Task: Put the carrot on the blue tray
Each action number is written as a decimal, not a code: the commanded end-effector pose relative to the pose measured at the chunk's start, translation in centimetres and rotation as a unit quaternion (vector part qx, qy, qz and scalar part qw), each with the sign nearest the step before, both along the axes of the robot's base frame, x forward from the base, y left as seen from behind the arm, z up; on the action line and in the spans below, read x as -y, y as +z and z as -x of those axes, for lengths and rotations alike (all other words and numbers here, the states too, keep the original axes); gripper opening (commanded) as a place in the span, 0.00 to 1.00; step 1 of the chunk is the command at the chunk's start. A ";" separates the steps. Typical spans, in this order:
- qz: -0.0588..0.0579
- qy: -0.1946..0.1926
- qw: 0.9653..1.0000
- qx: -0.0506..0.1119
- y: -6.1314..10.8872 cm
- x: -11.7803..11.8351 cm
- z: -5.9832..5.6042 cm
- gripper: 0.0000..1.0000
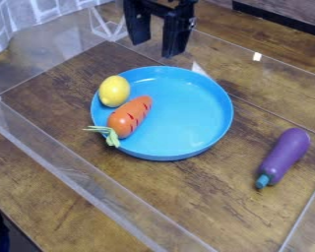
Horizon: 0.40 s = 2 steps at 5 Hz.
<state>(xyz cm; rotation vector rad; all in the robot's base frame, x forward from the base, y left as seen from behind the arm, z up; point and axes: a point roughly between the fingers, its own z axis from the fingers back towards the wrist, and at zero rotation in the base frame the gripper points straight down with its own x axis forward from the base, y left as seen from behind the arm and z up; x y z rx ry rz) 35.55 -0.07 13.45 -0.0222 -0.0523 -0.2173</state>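
The carrot (129, 116) lies on the left part of the blue tray (193, 118), its pale green top hanging over the tray's left rim. A yellow lemon (113, 91) sits on the tray's left edge just behind it. My gripper (159, 39) hangs above the tray's far rim, open, with nothing between its dark fingers. It is well clear of the carrot.
A purple eggplant (283, 156) lies on the wooden table to the right of the tray. A clear plastic wall (82, 187) runs along the table's near-left edge, and another runs along the back.
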 end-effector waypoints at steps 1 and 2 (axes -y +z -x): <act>0.000 0.013 0.998 0.054 3.7 0.1 0.0 1.00; 0.003 0.010 0.999 0.052 2.9 -0.5 -0.3 1.00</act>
